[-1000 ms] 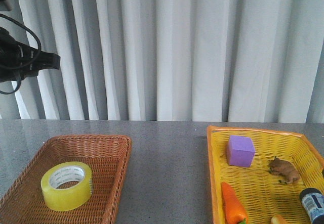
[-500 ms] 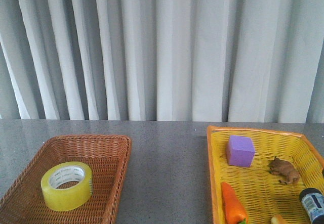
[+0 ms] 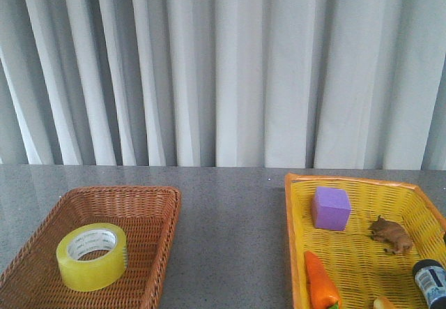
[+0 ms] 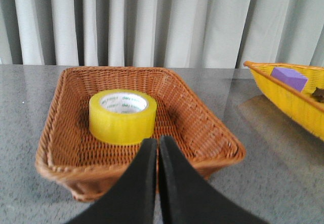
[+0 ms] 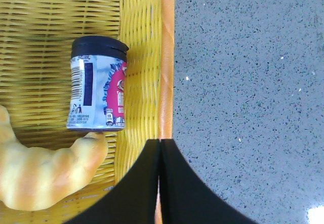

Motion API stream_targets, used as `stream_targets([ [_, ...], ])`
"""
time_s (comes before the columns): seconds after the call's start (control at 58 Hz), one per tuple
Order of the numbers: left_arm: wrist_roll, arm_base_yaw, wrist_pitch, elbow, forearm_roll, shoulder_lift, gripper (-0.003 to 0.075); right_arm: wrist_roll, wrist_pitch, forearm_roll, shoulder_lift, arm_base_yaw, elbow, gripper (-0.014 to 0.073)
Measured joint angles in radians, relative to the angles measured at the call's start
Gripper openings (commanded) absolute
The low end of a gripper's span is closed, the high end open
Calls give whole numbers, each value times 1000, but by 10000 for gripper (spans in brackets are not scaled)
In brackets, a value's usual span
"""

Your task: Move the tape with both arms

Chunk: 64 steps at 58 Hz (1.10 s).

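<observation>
Inside brown wicker basket (image 3: 150, 215), glossy yellow tape (image 3: 92, 256) (white core)

Front and left wrist views share the brown basket (image 3: 150, 204) (image 4: 202, 128).

Left arm gone from the front view

A second ago the black left arm reaches in at the upper left edge, against the curtain (image 3: 223, 72); half a second ago it is already out of sight, and now that corner shows only curtain folds.
</observation>
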Motion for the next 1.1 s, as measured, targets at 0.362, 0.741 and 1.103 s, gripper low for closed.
stream_targets([
  [0.362, 1, 45, 10, 170, 67, -189, -6, 0, 2, 1, 0, 0, 1, -7],
  [0.741, -1, 234, 11, 170, 65, -189, -6, 0, 3, 1, 0, 0, 1, -7],
  [1.103, -3, 314, 11, 170, 48, -189, -6, 0, 3, 1, 0, 0, 1, -7],
])
